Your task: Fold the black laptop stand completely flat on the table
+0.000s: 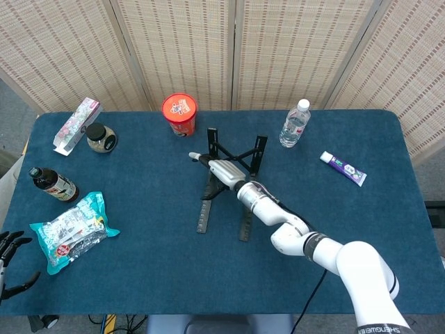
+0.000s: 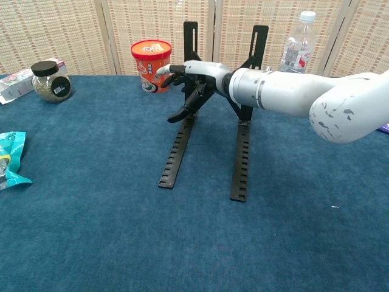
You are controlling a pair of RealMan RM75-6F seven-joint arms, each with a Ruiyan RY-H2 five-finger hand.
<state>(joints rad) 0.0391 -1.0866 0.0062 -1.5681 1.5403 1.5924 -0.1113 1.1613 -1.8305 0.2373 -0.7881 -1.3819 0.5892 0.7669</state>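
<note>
1. My right hand (image 2: pixel 193 78) reaches over the middle of the blue table (image 1: pixel 139 278), at the upper part of the black laptop stand (image 2: pixel 209 115).
2. Its fingers (image 2: pixel 176 73) are spread apart and stretched forward, the thumb hanging lower beside the stand's left upright; I cannot tell whether any of them touches the frame, and nothing is clasped in the hand.
3. The stand sits at the table's centre, not yet flat: two notched rails lie on the cloth, while two uprights and crossed braces rise at the far end.
4. My left hand (image 1: pixel 8 254) shows only at the near left edge of the head view, off the table, fingers loosely apart, holding nothing.
5. A red cup (image 2: pixel 150 64) stands just behind my right hand's fingertips.
6. A water bottle (image 1: pixel 295 124) stands to the right of the stand, well apart.
7. A teal snack bag (image 1: pixel 71 229) lies near my left hand.
</note>
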